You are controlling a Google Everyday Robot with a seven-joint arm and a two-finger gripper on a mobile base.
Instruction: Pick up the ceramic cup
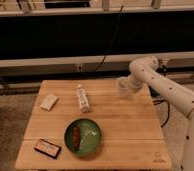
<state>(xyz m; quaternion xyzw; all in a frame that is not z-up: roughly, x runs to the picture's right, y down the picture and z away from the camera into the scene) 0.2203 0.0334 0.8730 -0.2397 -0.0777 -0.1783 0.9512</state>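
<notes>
The ceramic cup [122, 90] is a small pale cup standing upright near the back right corner of the wooden table [132, 131]. My gripper [125, 84] comes in from the right at the end of the white arm and sits right at the cup, at about rim height. It is open, and the cup looks to be within or just in front of the jaws. The cup rests on the table. The gripper partly hides the side of the cup that faces the arm.
A white bottle-like tube [82, 98] lies at the table's back middle. A pale packet [49, 102] lies at the left. A green bowl [85, 137] holding a brown item sits front centre, with a dark bar [47, 148] at the front left. Pale rails run behind the table.
</notes>
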